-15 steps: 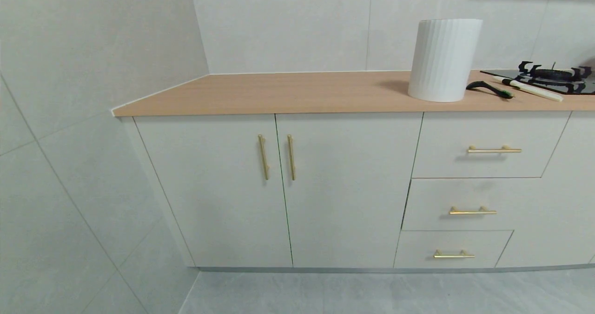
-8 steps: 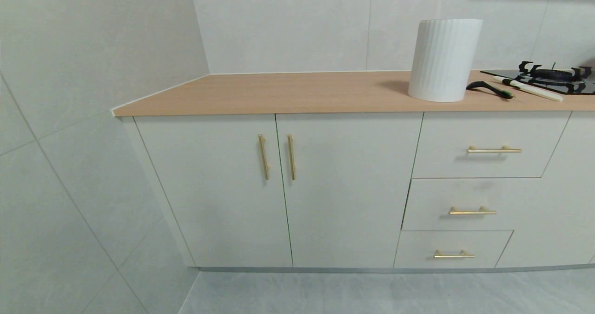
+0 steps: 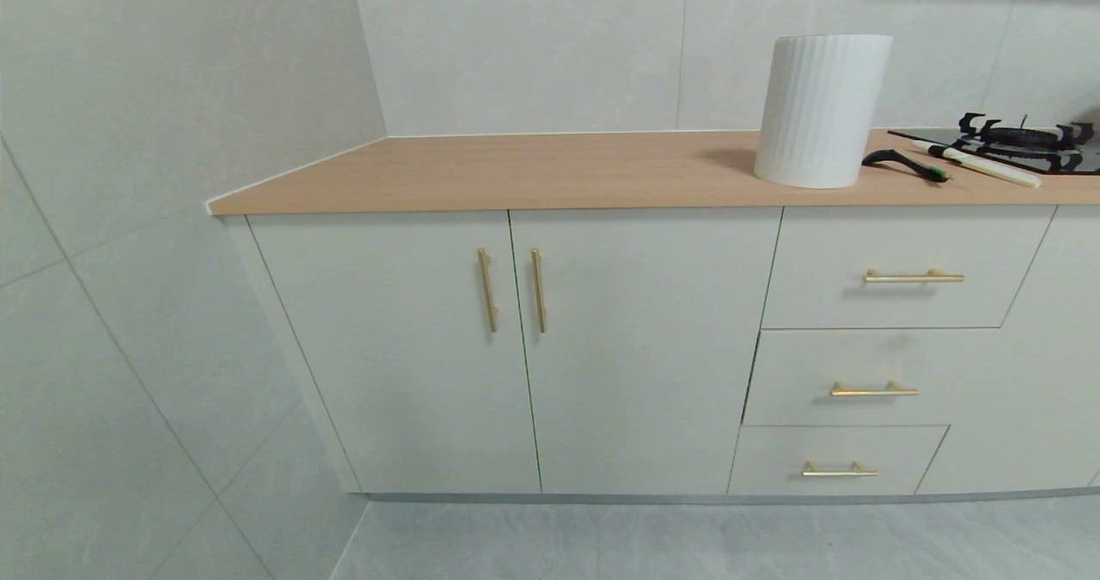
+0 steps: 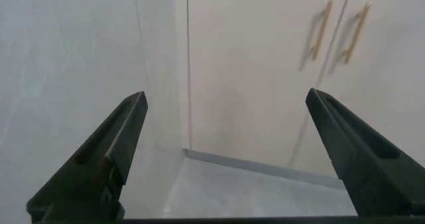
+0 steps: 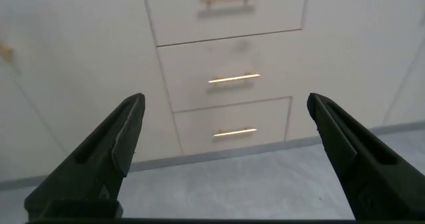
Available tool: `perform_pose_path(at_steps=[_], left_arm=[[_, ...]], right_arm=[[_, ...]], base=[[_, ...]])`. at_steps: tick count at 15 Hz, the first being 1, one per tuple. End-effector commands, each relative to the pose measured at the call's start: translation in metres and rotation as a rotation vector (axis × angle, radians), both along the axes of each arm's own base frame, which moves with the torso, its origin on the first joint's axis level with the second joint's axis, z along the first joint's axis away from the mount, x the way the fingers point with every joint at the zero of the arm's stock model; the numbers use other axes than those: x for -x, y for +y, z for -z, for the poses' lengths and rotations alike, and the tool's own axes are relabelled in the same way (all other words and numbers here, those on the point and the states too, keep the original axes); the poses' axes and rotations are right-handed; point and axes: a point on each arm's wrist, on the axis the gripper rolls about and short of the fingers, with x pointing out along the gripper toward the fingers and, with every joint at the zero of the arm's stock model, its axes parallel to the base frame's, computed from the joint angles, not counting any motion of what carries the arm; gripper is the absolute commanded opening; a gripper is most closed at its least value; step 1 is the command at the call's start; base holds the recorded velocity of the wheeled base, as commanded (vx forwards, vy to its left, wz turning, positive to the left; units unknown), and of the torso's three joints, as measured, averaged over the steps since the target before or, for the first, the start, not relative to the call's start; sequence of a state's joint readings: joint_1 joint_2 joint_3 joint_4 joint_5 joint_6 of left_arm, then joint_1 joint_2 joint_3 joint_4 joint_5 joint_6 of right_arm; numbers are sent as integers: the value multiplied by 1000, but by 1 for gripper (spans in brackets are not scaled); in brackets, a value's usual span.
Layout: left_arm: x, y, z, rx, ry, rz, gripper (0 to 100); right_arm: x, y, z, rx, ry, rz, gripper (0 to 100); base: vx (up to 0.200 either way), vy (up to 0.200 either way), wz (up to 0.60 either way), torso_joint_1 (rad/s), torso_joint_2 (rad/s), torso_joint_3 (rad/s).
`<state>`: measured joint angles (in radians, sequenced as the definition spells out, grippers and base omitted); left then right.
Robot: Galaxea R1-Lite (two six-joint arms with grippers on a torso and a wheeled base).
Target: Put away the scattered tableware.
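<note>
Tableware: black-handled utensil (image 3: 907, 164) and slim white utensil (image 3: 980, 163), on the wooden countertop (image 3: 516, 172) beside a ribbed white canister (image 3: 821, 112), at the gas hob (image 3: 1031, 137) edge. Probably light, rigid and thin; grip mid-handle. Left gripper (image 4: 226, 94) and right gripper (image 5: 226, 96): spread wide, empty, facing the cabinet fronts.

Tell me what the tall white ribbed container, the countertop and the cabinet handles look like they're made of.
Ribbed container: probably matte ceramic or plastic. It is uniform white with fluted walls and no shine, so the look leaves it open.
Countertop: wood or wood-look laminate, light brown with faint grain and a satin surface.
Handles: metal in a brushed gold or brass finish, seen as thin bars with a soft gleam.
</note>
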<state>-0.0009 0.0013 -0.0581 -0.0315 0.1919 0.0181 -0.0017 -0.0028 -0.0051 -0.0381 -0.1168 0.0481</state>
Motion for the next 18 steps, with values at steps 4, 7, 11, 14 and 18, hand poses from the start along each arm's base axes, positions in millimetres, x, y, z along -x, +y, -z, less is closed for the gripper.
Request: perform_pose_path(at_steps=[4,7,11,14,18], left_arm=[[-5,-4,18,-29,78,175,100],[-5,-5,20,-30,98,207,100],[-5,-5,20,-21,95,207,100],[-5,-5,20,-18,95,207,100],[-5,-5,20,-20,94,207,100]], right_arm=[[-1,2,6,70,53,-103,100],[-1,2,5,64,52,-103,100],[-1,2,5,66,51,-109,100],[-1,3,5,65,51,-125,100],[-1,3,5,61,51,-125,100]], base=[[0,0,0,0,0,0],[0,0,0,0,0,0],[0,0,0,0,0,0],[0,0,0,0,0,0],[0,-150,0,3,3,3]])
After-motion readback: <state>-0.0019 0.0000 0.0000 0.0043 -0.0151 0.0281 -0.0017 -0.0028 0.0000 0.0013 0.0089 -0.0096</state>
